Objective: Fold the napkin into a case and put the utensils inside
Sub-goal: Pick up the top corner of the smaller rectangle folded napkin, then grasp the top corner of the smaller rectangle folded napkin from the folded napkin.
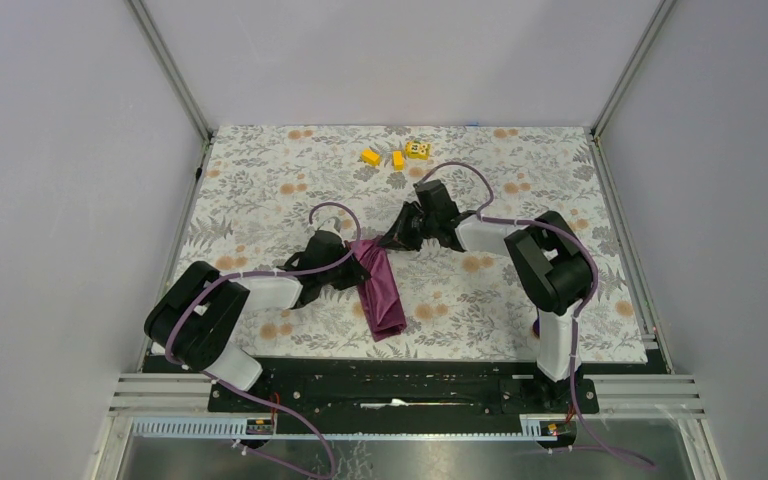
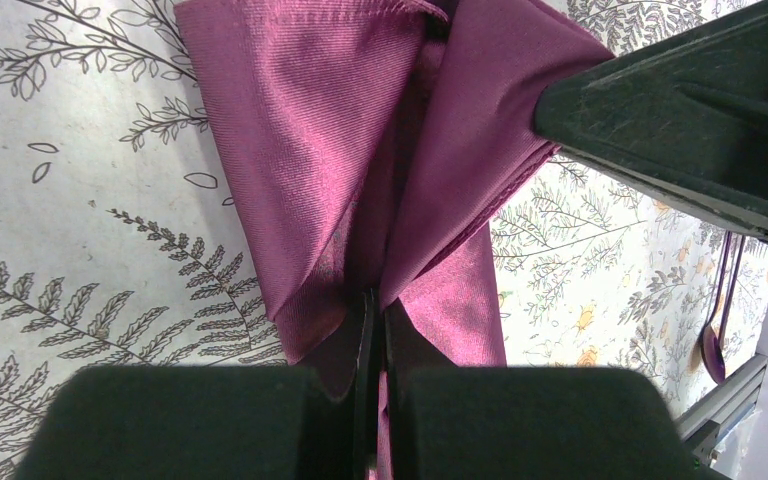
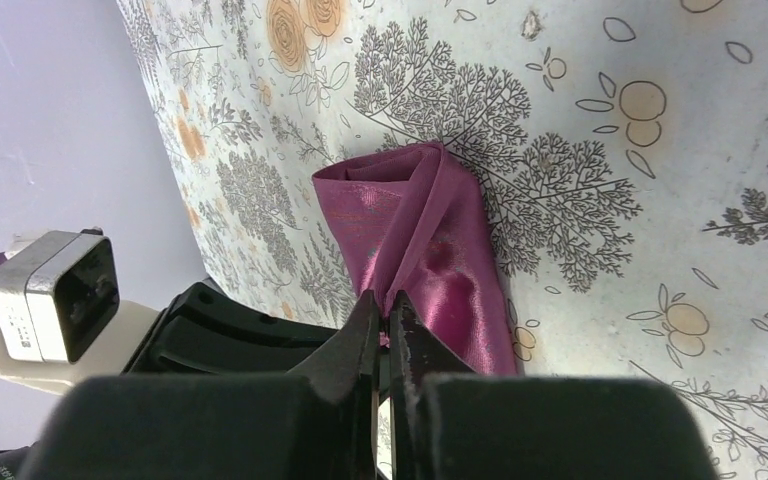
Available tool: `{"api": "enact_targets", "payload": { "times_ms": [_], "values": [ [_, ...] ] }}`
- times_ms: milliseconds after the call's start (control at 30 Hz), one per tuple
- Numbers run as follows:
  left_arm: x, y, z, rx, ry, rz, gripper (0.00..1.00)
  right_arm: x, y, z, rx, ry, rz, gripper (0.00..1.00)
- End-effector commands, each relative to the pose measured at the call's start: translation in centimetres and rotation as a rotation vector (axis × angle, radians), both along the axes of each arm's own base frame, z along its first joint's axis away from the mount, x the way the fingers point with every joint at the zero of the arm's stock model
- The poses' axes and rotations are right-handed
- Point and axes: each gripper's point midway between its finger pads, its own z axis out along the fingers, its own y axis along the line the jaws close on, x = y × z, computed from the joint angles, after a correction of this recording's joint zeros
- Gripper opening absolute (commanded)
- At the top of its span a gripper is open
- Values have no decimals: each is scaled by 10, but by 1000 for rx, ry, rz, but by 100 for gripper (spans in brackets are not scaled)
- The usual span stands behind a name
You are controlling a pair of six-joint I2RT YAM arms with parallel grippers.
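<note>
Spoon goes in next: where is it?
In the left wrist view the spoon lies on the tablecloth at far right, beyond the napkin, beside the metal rail.

Plum-purple napkin, slightly shiny — white tablecloth with grey ferns and orange flowers — yellow blocks

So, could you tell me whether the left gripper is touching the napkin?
Touching. The left wrist view shows the left gripper shut on a fold of the napkin.
</note>
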Motion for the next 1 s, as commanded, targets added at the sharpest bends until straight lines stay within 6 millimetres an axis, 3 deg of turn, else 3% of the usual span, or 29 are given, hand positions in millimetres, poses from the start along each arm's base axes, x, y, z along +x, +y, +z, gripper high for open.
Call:
{"api": "enact_targets", "payload": {
  "times_ms": [0, 33, 167, 300, 400, 500, 600, 767, 967],
  "values": [
    [-15, 6, -10, 20, 51, -19, 0, 5, 19, 25, 55, -71, 42, 0],
    [-15, 5, -9, 17, 51, -25, 6, 5, 21, 27, 60, -71, 45, 0],
    [-18, 6, 11, 3, 14, -37, 48, -1, 27, 26, 89, -51, 63, 0],
    [-6, 20, 57, 36, -80, -5, 61, -5, 29, 21, 112, -33, 61, 0],
    [7, 42, 81, 101, -114, 59, 67, -6, 34, 23, 139, -25, 64, 0],
    [23, 60, 89, 199, -133, 117, 66, -7, 38, 25, 152, -18, 74, 0],
    [35, 61, 81, 299, -94, 78, 47, -9, 37, 23, 154, -4, 67, 0],
    [50, 56, 63, 398, -51, 45, 29, -11, 37, 22, 164, 9, 68, 0],
    [56, 48, 48, 580, -35, 6, 28, -13, 38, 22, 171, 14, 72, 0]
  ]
}}
